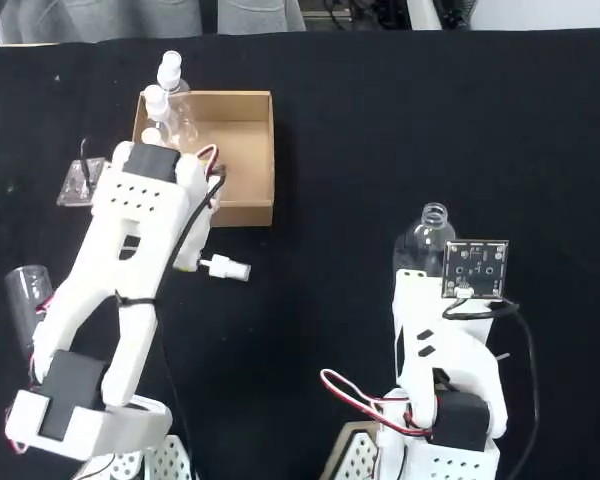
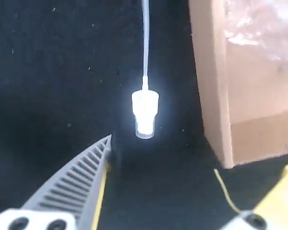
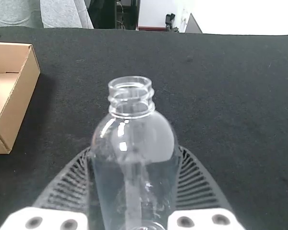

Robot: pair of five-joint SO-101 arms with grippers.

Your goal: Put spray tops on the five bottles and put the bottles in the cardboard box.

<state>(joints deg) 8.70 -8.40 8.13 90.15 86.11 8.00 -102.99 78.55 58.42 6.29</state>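
no readable text, labels or numbers anywhere.

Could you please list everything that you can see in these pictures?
Table: one, black, under everything.
Cardboard box: one, brown, far left of the table.
Capped bottles: at least two, clear, in the box's left part.
Spray top: one, white, lying near the box.
Open bottle: one, clear, in the right gripper.
Loose bottle: one, clear, at the table's left edge.
Left wrist camera: one, left of the box.
Left gripper: one, white, open over the spray top.
Right gripper: one, white, shut on the open bottle.
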